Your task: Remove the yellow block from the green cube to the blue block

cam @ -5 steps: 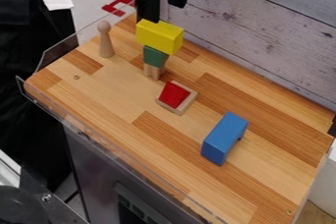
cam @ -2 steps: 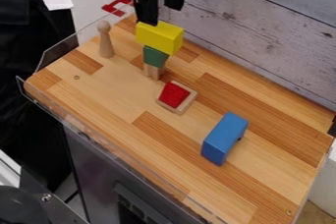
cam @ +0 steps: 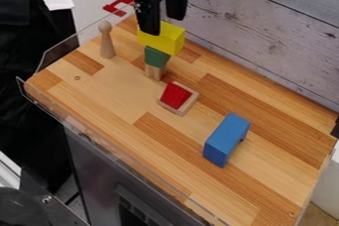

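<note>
My black gripper (cam: 164, 26) hangs at the top of the camera view with its two fingers apart, so it is open. One finger comes down in front of the yellow block (cam: 171, 39) and covers part of it; the other ends above and behind the block. The yellow block lies on top of the green cube (cam: 156, 57), which stands on a natural wood piece. The blue block (cam: 226, 140) rests on the wooden table at the lower right, its top bare.
Between the stack and the blue block, a red piece sits on a wooden square (cam: 183, 105). A wooden peg figure (cam: 106, 40) stands left of the stack. A plank wall (cam: 265, 27) rises along the back edge, and clear plastic edging (cam: 63, 54) borders the left.
The gripper has come down, and its near finger now overlaps the yellow block's front. The blocks have stayed where they were.
</note>
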Controlling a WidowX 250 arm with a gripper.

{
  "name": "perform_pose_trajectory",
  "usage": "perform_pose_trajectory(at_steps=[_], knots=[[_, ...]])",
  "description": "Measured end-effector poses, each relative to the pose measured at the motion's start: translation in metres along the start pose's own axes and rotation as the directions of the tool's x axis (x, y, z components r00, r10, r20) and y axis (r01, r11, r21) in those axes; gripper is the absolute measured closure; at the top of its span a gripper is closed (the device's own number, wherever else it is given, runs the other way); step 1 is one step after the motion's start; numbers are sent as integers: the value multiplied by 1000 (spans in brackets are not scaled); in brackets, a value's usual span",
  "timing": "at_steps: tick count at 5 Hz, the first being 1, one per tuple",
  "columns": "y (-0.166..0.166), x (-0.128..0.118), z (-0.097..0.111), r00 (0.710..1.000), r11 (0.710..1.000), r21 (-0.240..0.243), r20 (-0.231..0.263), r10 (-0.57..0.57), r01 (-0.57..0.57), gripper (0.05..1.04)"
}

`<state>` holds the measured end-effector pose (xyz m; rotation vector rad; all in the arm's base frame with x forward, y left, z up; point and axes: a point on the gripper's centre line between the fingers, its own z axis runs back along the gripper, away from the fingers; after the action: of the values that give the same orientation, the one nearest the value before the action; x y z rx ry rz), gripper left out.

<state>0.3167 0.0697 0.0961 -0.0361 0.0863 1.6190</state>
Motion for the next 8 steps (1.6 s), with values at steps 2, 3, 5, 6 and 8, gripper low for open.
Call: perform_pose_trajectory(at_steps=[2,3,5,6,8], knots=[[-2,-1,-25,999,998,56,-48,17,-15,83],[-3,2,-33,998,998,65,-68,20,-16,132],[-10,10,-27,998,998,48,-45,-42,44,489],[-8,10,-16,995,993,54,-1,-105,105,489],[9,-37,19,857,858,33,42,-513,512,489]])
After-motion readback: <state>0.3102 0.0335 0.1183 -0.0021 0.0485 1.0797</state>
